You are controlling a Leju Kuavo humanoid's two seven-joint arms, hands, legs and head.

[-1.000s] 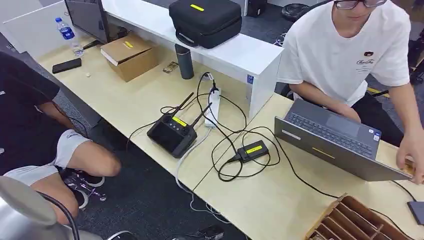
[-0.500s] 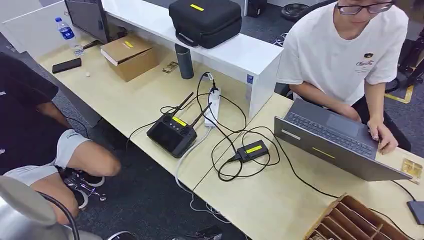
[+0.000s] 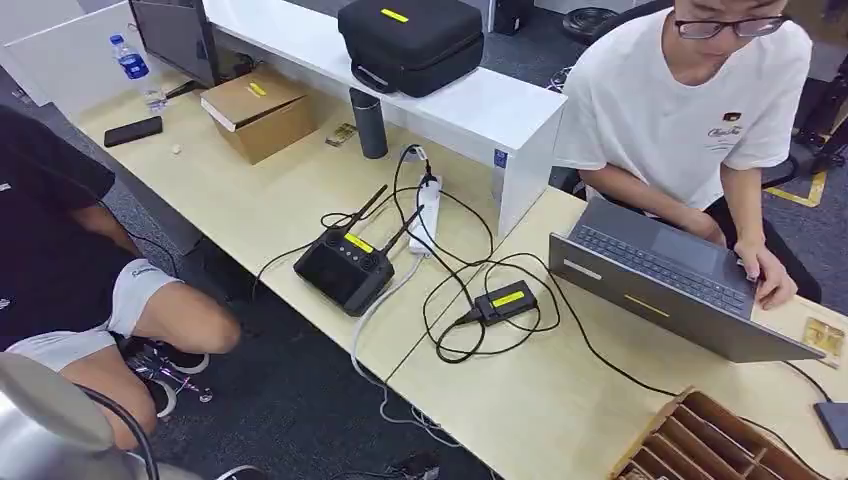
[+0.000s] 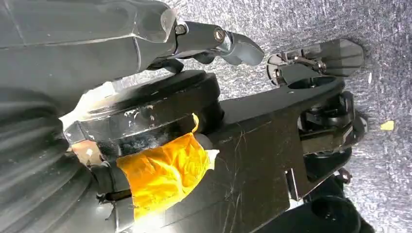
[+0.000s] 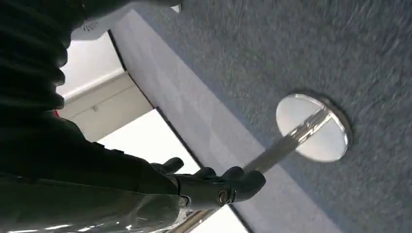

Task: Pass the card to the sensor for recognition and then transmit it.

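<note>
Card [image 3: 824, 337] lies flat beside laptop [image 3: 668, 280] — long axis perhaps toward the person [image 3: 700, 100].

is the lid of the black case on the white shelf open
No, the black case sits closed on the white shelf, its yellow label facing up.

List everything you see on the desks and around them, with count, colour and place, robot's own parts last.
Card: one, gold, desk's right edge beside the laptop.
Laptop: one, grey, right desk, a person typing on it.
Slotted rack: one, brown wood, bottom right.
Remote controller: one, black with yellow label, desk centre.
Small box: one, black with yellow label, among black cables.
Power strip: one, white, behind the controller.
Cardboard box: one, brown, far left desk.
Tumbler: one, dark grey, by the white shelf.
Carry case: one, black, on the shelf.
Water bottle: one, clear, blue cap, far left.
Phone: one, black, left desk.
People: two, one seated right, one left.
Left hand: dark, over carpet.
Right hand: dark, empty, over carpet.
</note>
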